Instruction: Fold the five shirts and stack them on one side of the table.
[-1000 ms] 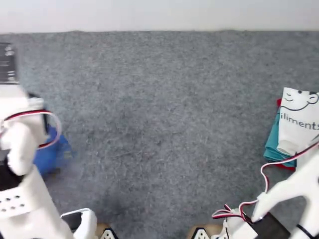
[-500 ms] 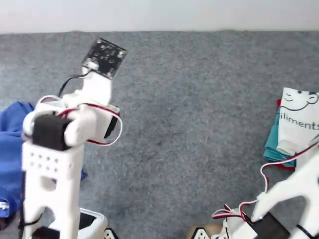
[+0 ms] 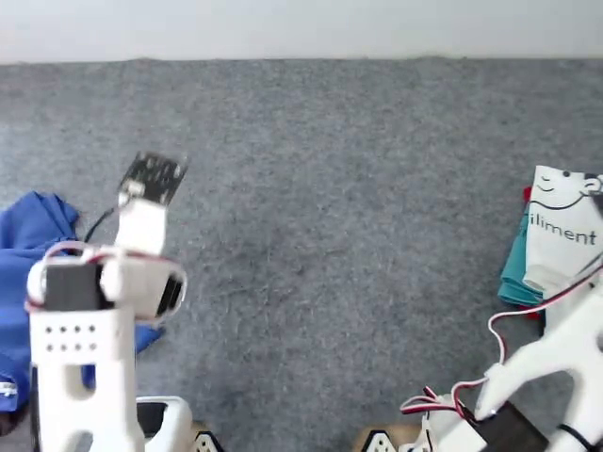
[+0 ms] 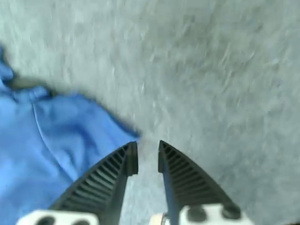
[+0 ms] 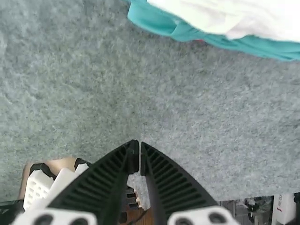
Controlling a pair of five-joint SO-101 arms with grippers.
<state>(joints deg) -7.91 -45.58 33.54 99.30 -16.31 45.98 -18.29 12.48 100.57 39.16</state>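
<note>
A crumpled blue shirt (image 3: 28,247) lies at the table's left edge. In the left wrist view its blue cloth (image 4: 49,140) sits just beside my left gripper (image 4: 147,157), which hovers over bare carpet, slightly open and holding nothing. The left arm (image 3: 94,311) stands next to the shirt in the high view. At the right edge is a folded stack: a white printed shirt (image 3: 565,231) on a teal one (image 3: 514,273), with red (image 3: 527,195) peeking out below. My right gripper (image 5: 139,146) is shut and empty over the carpet, short of the teal shirt (image 5: 197,30) and white shirt (image 5: 234,14).
Grey carpet (image 3: 339,217) covers the table, with a pale wall along the far edge. The right arm (image 3: 546,363) and its red-and-white cable stand at the front right, close to the stack. Arm bases (image 3: 377,441) sit at the near edge.
The left arm swung from the far left out over the table, then drew back toward the blue shirt. More of the blue shirt shows now. The right arm and the stack stayed put.
</note>
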